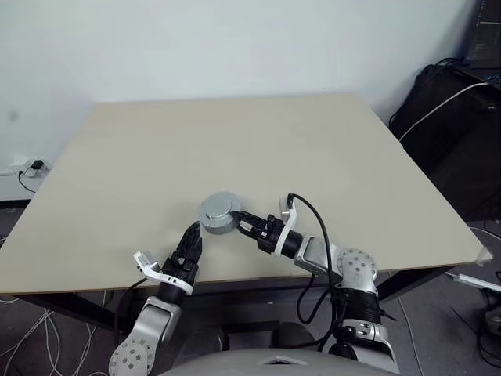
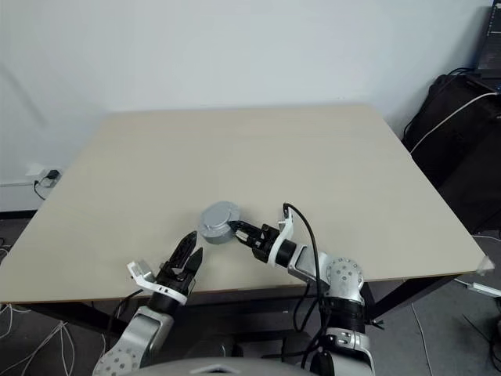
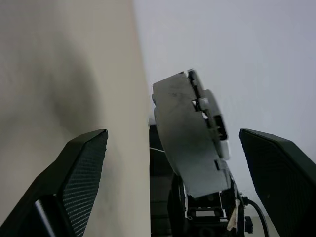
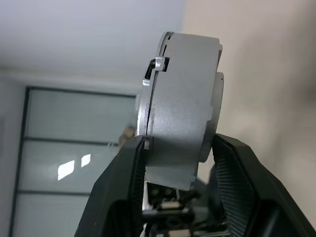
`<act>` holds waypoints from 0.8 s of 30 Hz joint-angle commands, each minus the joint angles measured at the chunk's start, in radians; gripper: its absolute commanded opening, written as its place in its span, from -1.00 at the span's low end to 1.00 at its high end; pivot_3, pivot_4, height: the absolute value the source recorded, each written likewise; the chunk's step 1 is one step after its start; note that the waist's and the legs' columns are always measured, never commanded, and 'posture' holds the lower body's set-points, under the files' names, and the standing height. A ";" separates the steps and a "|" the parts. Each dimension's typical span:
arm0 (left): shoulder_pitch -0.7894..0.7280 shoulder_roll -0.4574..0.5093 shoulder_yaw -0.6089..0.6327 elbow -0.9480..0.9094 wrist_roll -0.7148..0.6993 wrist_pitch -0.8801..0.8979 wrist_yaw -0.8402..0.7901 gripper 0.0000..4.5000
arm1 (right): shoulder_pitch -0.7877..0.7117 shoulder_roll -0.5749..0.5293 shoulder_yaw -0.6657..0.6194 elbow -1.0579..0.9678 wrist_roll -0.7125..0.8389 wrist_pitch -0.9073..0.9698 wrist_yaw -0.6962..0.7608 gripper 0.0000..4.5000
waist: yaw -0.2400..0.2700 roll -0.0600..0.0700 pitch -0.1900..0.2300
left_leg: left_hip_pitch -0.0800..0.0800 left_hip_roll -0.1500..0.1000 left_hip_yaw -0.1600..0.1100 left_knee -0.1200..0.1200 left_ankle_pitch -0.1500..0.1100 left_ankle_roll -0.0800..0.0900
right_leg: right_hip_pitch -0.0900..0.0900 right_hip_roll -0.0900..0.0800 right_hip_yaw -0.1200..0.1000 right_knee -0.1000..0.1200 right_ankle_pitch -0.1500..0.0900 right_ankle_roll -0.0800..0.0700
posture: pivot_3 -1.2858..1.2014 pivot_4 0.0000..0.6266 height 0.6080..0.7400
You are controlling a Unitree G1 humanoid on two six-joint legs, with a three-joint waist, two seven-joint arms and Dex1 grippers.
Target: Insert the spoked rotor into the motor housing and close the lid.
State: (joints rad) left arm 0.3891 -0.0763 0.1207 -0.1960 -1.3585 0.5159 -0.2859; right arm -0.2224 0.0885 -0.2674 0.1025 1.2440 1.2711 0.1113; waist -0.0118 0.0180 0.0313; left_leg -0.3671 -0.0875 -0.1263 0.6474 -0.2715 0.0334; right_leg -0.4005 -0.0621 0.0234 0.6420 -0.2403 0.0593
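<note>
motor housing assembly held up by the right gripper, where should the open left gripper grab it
Judging by its pose, across the two flat faces of the motor housing, coming from the robot's left. It is a short grey drum held on edge by the right gripper at one side of its rim; the left gripper faces the free side.

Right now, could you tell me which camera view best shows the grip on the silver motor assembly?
The right wrist view: the right gripper clamps the motor housing edge-on between both fingers. The left wrist view shows it from behind, between open fingers. The eye views show it small, above the table.
</note>
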 commanded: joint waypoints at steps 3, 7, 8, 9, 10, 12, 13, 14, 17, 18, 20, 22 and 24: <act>-0.030 -0.095 -0.033 0.002 -0.027 -0.005 -0.035 1.00 | 0.009 0.051 0.044 -0.070 0.077 0.028 0.007 -0.21 | 0.000 0.000 0.000 | 0.000 0.000 0.000 0.000 0.000 0.000 | 0.000 0.000 0.000 0.000 0.000 0.000 | 0.03 -1.00 1.00; -0.034 -0.092 -0.040 0.005 -0.025 -0.006 -0.037 1.00 | 0.012 0.045 0.056 -0.074 0.090 0.039 -0.006 -0.21 | 0.000 0.000 0.000 | 0.000 0.000 0.000 0.000 0.000 0.000 | 0.000 0.000 0.000 0.000 -0.001 0.000 | 0.03 -1.00 1.00; -0.036 -0.092 -0.041 0.007 -0.025 -0.006 -0.037 1.00 | 0.014 0.043 0.060 -0.075 0.095 0.044 -0.008 -0.21 | 0.000 0.000 0.000 | 0.000 0.000 0.000 0.000 0.000 0.000 | 0.000 0.000 0.000 0.000 -0.001 0.001 | 0.03 -1.00 1.00; -0.037 -0.092 -0.041 0.009 -0.026 -0.005 -0.036 1.00 | 0.016 0.042 0.064 -0.077 0.100 0.049 -0.010 -0.21 | 0.000 0.000 0.000 | 0.000 0.000 0.000 0.000 0.000 0.000 | 0.000 0.000 0.000 0.000 -0.001 0.001 | 0.03 -1.00 1.00; -0.038 -0.091 -0.042 0.010 -0.026 -0.005 -0.035 1.00 | 0.017 0.041 0.066 -0.078 0.103 0.053 -0.013 -0.21 | 0.000 0.000 0.000 | 0.000 0.000 0.000 0.000 0.000 0.000 | 0.000 0.000 0.000 0.000 -0.001 0.001 | 0.03 -1.00 1.00; -0.040 -0.090 -0.044 0.012 -0.027 -0.005 -0.034 1.00 | 0.019 0.040 0.069 -0.078 0.109 0.058 -0.017 -0.21 | 0.000 0.000 0.000 | 0.000 0.000 0.000 0.000 0.000 0.000 | 0.000 0.000 0.000 0.000 -0.001 0.001 | 0.03 -1.00 1.00; -0.040 -0.089 -0.045 0.013 -0.028 -0.004 -0.034 1.00 | 0.020 0.040 0.070 -0.079 0.111 0.060 -0.019 -0.21 | 0.000 0.000 0.000 | 0.000 0.000 0.000 0.000 0.000 0.000 | 0.000 0.000 0.000 0.000 -0.001 0.001 | 0.03 -1.00 1.00; -0.041 -0.088 -0.046 0.014 -0.029 -0.004 -0.035 1.00 | 0.020 0.039 0.073 -0.080 0.113 0.063 -0.020 -0.21 | 0.000 0.000 0.000 | 0.000 0.000 0.000 0.000 0.000 0.000 | 0.000 0.000 0.000 0.000 -0.001 0.001 | 0.03 -1.00 1.00; -0.044 -0.088 -0.047 0.018 -0.032 -0.004 -0.035 1.00 | 0.018 0.036 0.072 -0.078 0.115 0.068 -0.025 -0.21 | 0.000 0.000 0.000 | 0.000 0.000 0.000 0.000 0.000 0.000 | 0.000 0.000 0.000 0.000 -0.001 0.001 | 0.03 -1.00 1.00; -0.044 -0.088 -0.047 0.019 -0.033 -0.004 -0.035 0.92 | 0.018 0.036 0.072 -0.078 0.116 0.069 -0.027 -0.21 | 0.000 0.000 0.000 | 0.000 0.000 0.000 0.000 0.000 0.000 | 0.000 0.000 0.000 0.000 -0.001 0.001 | 0.03 -1.00 1.00; -0.046 -0.090 -0.046 0.021 -0.034 -0.006 -0.037 0.71 | 0.017 0.034 0.070 -0.076 0.115 0.071 -0.030 -0.21 | 0.000 0.000 0.000 | 0.000 0.000 0.000 0.000 0.000 0.000 | 0.000 0.000 0.000 0.000 -0.001 0.002 | 0.03 -1.00 1.00; -0.046 -0.091 -0.047 0.022 -0.035 -0.008 -0.041 0.44 | 0.019 0.033 0.070 -0.075 0.114 0.071 -0.033 -0.21 | 0.000 0.000 0.000 | 0.000 0.000 0.000 0.000 0.000 0.000 | 0.000 0.000 0.000 0.000 -0.001 0.002 | 0.03 -1.00 1.00; -0.046 -0.089 -0.048 0.023 -0.036 -0.010 -0.041 0.16 | 0.021 0.031 0.069 -0.073 0.113 0.070 -0.038 -0.21 | 0.000 0.000 0.000 | 0.000 0.000 0.000 0.000 0.000 0.000 | 0.000 0.000 0.000 0.000 -0.001 0.001 | 0.03 -1.00 1.00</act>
State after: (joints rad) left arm 0.3676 -0.0718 0.0913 -0.1645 -1.4022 0.5141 -0.3246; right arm -0.1938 0.0778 -0.2120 0.0740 1.2967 1.3355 0.0536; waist -0.0116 0.0179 0.0313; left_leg -0.3671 -0.0875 -0.1261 0.6476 -0.2715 0.0335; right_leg -0.4005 -0.0621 0.0234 0.6420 -0.2414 0.0607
